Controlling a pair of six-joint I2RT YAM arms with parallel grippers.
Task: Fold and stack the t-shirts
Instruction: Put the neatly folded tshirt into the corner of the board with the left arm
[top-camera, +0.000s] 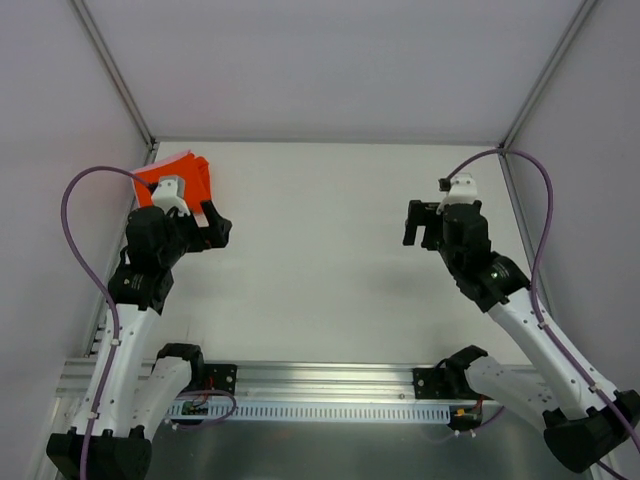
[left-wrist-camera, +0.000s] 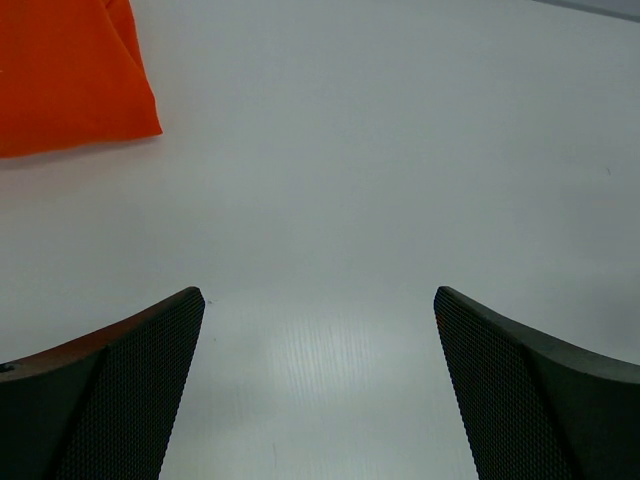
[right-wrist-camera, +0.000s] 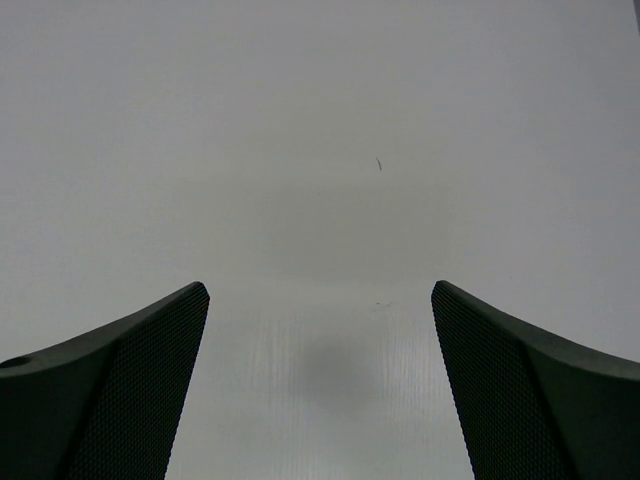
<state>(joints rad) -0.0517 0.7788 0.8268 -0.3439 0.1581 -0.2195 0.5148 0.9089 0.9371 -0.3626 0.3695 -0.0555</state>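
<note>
so the orange shirt (left-wrist-camera: 65, 75) lies ahead-left of the spread left pincer (left-wrist-camera: 319, 294), untouched; right pincer (right-wrist-camera: 320, 288) likewise spread.

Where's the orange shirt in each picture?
Top external: the orange-red t-shirt lies at the far left corner of the table.
Left wrist: it fills the top left corner of the picture.
Right wrist: not in it.
Shared landmark: the white table, seen in all three views.
</note>
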